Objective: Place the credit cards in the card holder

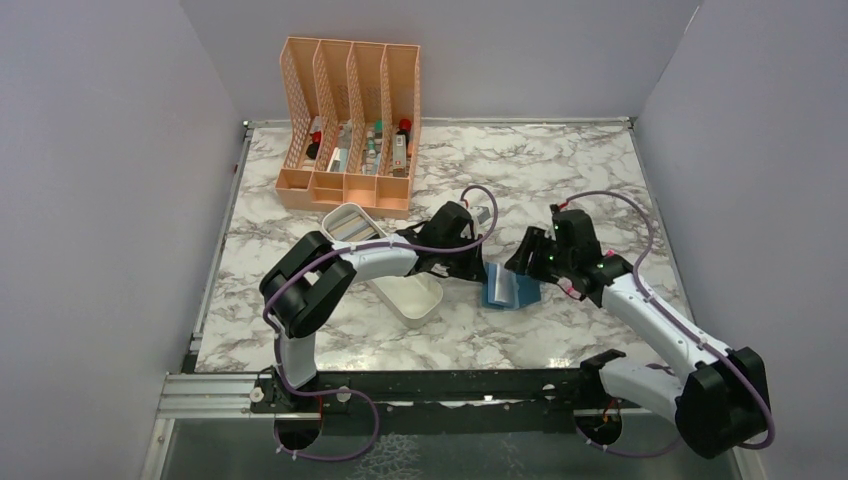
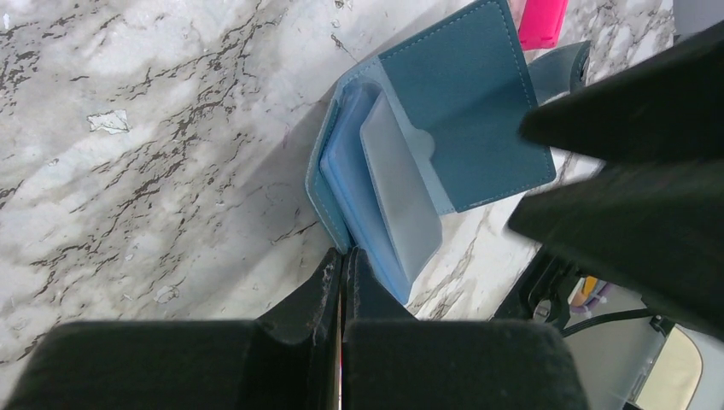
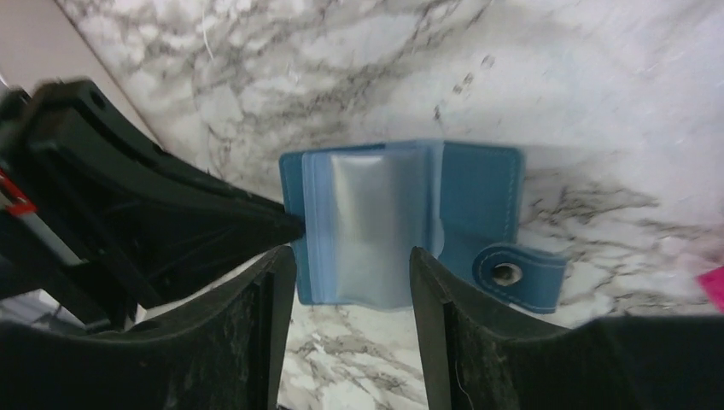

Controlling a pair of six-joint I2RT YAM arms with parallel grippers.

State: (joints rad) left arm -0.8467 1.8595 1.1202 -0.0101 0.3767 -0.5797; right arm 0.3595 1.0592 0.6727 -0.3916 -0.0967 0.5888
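— Where's the holder, and who has it?

— Your holder (image 3: pixel 478 188) lies open on the marble between the arms, clear sleeves (image 3: pixel 376 222) facing up. Your left gripper has it. Your left gripper (image 2: pixel 343 260) is clamped tight on the holder's edge. I'd say it's there to pin the holder so it won't slide or fold.

— And the right?

— Your right gripper (image 3: pixel 352 260) hangs over the sleeves, jaws wide and empty, probably lining up on a pocket.

— The cards?

— Neither gripper has one. What look like cards (image 1: pixel 350 222) sit in the white tray (image 1: pixel 335 210) beside your left arm, though they're too small to be sure.
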